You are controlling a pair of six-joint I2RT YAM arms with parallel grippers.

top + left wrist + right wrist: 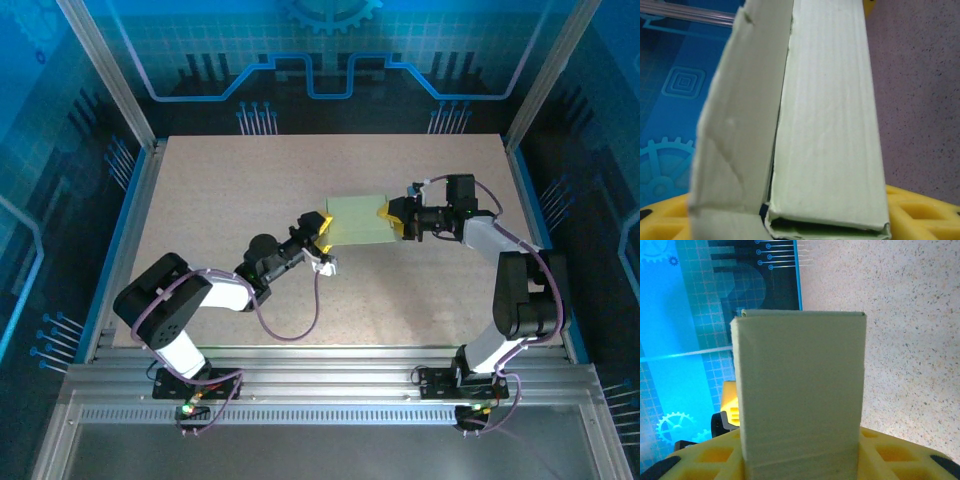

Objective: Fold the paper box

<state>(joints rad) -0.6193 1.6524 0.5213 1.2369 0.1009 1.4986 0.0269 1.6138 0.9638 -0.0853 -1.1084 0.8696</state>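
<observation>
top external view: the paper box (358, 218), pale green and closed up to a flat rectangular form, lies right of centre over the speckled table (230, 190), between the two arms. the left gripper (321, 230) meets the box at its lower left corner. the right gripper (392, 216) meets it at the middle of its right edge. whether the box rests on the table or hangs above it cannot be told here.

left wrist view: the paper box (832, 125) runs up the middle of the frame from the bottom edge, a narrow face toward the camera. a loose flap (732, 145) stands off its left side, parted from the body by a dark slit. yellow fingers (922, 212) show at lower right and lower left, one on either side of box and flap. the jaws stand partly apart around the box end; whether they press on it cannot be told.

right wrist view: the paper box (800, 390) rises from bottom centre, broad face to the camera, top edge square and closed. yellow fingers (890, 452) lie against it on both sides at the bottom; the right gripper is pinching the box by this end. table to the right, blue wall panel (685, 315) to the left.
</observation>
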